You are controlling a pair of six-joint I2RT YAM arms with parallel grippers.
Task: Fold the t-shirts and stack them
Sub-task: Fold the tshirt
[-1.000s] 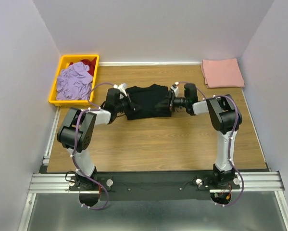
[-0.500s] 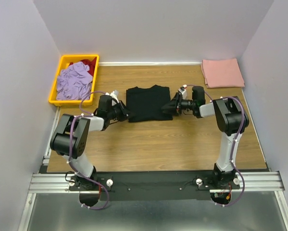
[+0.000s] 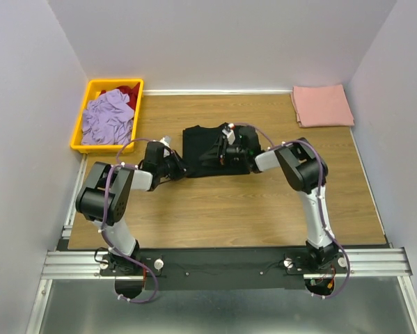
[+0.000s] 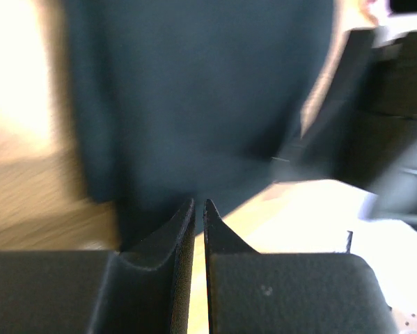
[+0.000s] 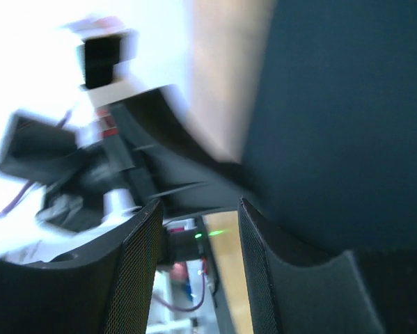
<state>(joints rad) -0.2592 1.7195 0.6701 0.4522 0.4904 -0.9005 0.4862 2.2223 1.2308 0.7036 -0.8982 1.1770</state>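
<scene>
Black t-shirt [image 4: 194, 90] motion-blurred in wrist views

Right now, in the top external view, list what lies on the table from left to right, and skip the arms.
yellow bin holding loose garments → black t-shirt → folded salmon-pink t-shirt

Black t-shirt [image 3: 201, 152] on wooden table [image 3: 229, 203]
</scene>
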